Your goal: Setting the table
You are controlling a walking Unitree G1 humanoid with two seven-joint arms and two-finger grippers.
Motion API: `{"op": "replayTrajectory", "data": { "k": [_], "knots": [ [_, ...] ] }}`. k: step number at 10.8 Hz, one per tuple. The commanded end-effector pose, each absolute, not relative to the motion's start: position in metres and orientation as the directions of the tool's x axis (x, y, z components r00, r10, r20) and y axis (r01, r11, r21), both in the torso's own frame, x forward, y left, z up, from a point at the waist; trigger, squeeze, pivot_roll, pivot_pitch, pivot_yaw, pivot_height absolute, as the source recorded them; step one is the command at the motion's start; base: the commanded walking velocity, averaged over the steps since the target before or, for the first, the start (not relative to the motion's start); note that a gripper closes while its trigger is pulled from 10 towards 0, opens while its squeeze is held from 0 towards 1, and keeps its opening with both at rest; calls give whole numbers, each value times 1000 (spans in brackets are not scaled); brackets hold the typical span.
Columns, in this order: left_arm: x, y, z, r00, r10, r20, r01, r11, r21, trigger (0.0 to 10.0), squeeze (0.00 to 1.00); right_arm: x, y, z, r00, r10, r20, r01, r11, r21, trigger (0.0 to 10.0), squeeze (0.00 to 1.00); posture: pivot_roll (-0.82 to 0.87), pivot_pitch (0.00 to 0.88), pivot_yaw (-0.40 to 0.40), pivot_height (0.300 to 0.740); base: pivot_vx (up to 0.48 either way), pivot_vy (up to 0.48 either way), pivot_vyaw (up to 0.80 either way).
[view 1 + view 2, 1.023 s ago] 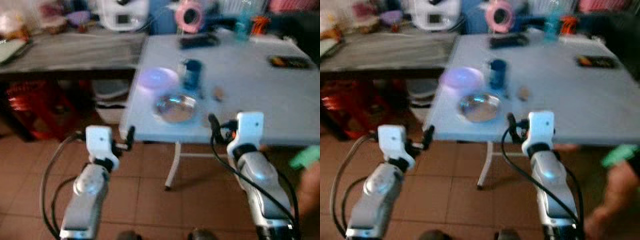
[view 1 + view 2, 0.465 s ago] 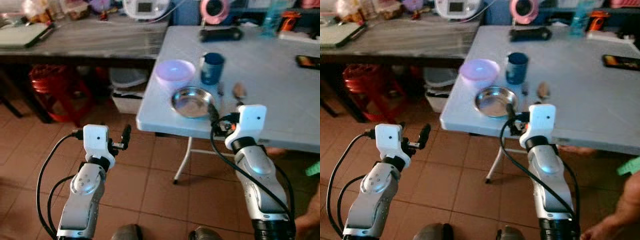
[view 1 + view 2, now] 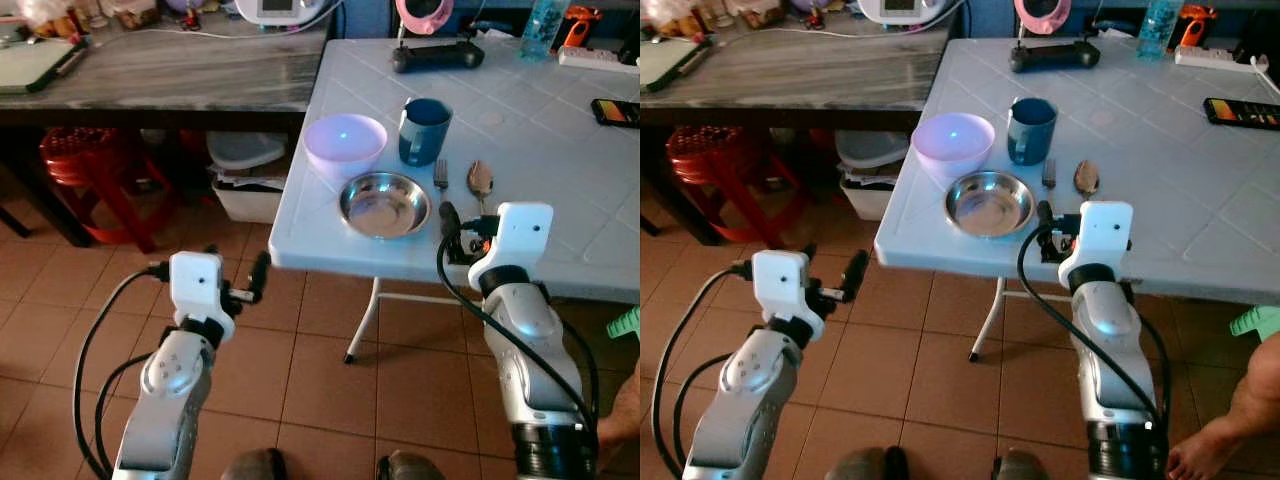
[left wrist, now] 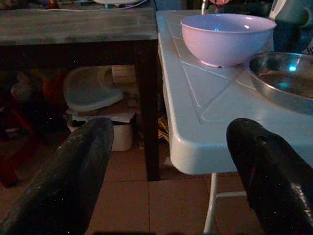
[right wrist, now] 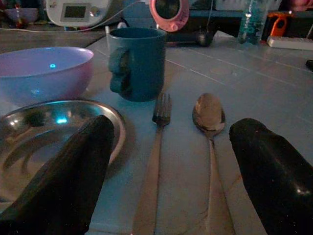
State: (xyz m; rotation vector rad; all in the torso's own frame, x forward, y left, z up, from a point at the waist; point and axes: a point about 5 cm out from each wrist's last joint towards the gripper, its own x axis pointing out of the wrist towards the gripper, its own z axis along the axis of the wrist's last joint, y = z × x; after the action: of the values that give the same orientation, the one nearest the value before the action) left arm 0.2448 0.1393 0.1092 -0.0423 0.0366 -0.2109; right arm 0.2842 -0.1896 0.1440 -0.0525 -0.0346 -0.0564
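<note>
A robot stands at the near edge of a white table [image 3: 560,150]. Its right gripper [image 3: 447,232], fingers spread and empty, hovers at the edge, facing a fork [image 5: 155,161] and spoon [image 5: 209,115] lying side by side, just beside a steel plate [image 3: 384,203]. A pink bowl [image 3: 345,143] and blue mug [image 3: 424,130] sit behind the plate. The left gripper [image 3: 257,277], also spread wide and empty, waits short of the table's corner. A clean pick probably means centring on 1 utensil, not both.
</note>
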Motion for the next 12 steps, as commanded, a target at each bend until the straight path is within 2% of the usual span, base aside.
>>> {"op": "replayTrajectory", "data": {
  "k": [1,5,9,12],
  "knots": [
    [244,144,111,980,-197,-31,196,980,-36,10000,0,281,-189,150,996,-58,68,60,997,-37,10000,0,-33,117,88,740,349,0,0],
    [241,147,113,981,-193,-23,192,980,-50,10000,0,257,-179,144,997,-43,58,46,998,-50,10000,0,-45,109,78,740,326,0,0],
    [237,149,112,981,-193,-18,191,979,-67,10000,0,256,-177,144,999,-26,46,29,998,-60,10000,0,-47,108,68,740,0,0,0],
    [235,147,112,979,-202,-27,200,977,-68,10000,0,278,-183,146,1000,2,19,-1,1000,-26,10000,0,-38,126,71,740,0,0,0]
  ]
}}
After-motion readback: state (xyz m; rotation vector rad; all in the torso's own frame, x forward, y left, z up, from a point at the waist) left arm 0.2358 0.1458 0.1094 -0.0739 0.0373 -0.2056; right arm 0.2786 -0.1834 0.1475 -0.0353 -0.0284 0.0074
